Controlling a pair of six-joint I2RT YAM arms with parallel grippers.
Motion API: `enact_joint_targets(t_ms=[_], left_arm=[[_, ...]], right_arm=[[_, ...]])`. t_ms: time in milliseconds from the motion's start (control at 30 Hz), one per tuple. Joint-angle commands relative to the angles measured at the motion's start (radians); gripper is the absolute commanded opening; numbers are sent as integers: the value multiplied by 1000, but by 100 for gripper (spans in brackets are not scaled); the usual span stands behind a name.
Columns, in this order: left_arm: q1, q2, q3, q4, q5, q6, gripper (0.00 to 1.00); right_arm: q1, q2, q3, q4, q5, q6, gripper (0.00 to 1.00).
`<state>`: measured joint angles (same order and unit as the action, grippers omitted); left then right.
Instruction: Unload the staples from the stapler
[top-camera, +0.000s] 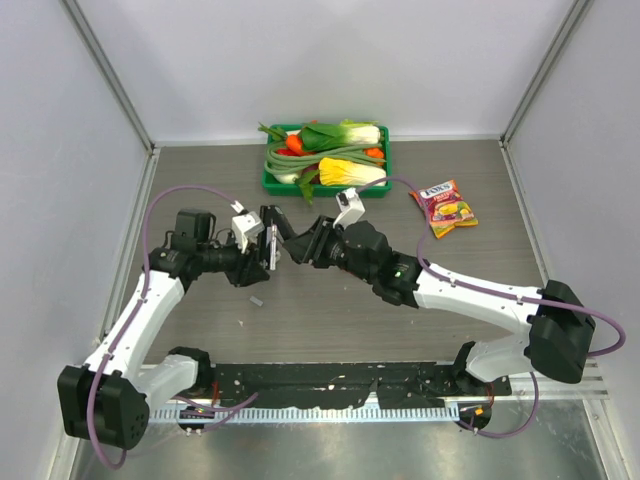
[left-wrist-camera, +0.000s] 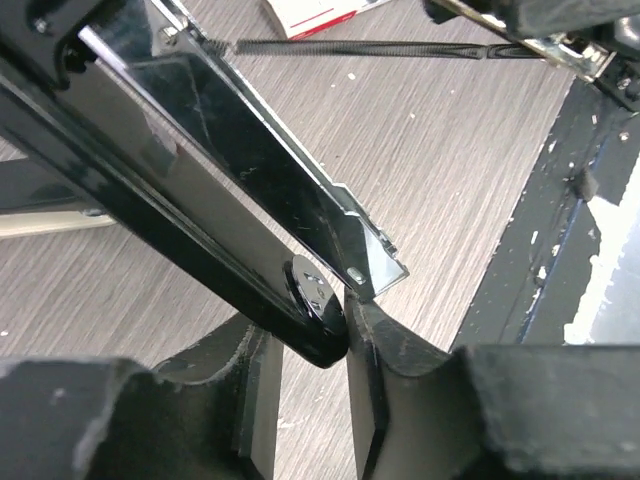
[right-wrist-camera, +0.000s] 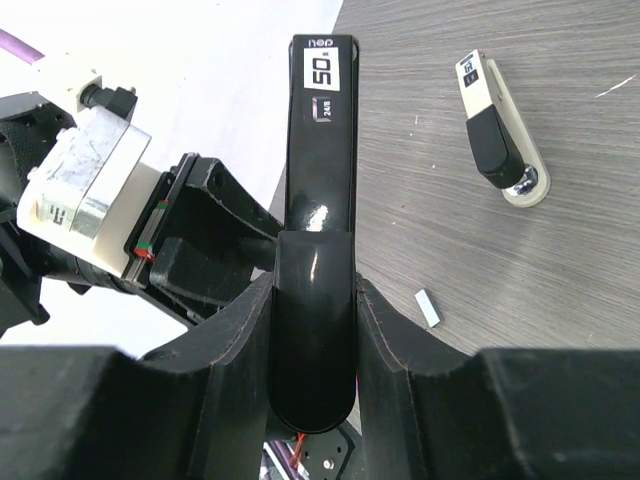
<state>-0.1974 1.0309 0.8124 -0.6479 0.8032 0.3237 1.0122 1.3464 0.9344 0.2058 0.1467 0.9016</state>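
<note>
Pinching the black stapler's (right-wrist-camera: 320, 150) ends, left hand (left-wrist-camera: 315, 338) and right hand (right-wrist-camera: 315, 292) are hovering; white stapler (right-wrist-camera: 497, 140) is lying lengthwise on the table ahead of the right.

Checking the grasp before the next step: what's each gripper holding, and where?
Both hold the opened black stapler: right gripper pinches its top cover's rounded end, left gripper the riveted end of its base.

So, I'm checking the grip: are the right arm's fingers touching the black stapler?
Touching. The right wrist view shows the right fingers pressed against both sides of the black stapler, no gap.
</note>
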Motion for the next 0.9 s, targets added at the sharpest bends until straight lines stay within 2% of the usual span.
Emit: enact_joint_targets(t_ms=[0,167,300,333,433,667,867], left_arm=[[-2,-17,8,11,-71,113,30],[-2,-31,-11,-6,-217,242,23],[0,-52,-55,71,-306,311,19],[-2,-51,-61,85,-324,324,12],[-2,-52,-76,119,-372,379,4],[-2,-74,-180,254,-450,468,0],[-2,-92,-251,381,-503,526,0]], right_arm=[[19,-44,-2,164,-97,69,11],[22,-29,-49,172,-194,57,11],[22,25,-48,161,-312,19,11],[22,33,-51,156,-346,8,11],[26,45,-75,176,-377,-3,10],[42,23,-129,196,-386,-90,9],[45,8,-170,190,-378,-151,9]])
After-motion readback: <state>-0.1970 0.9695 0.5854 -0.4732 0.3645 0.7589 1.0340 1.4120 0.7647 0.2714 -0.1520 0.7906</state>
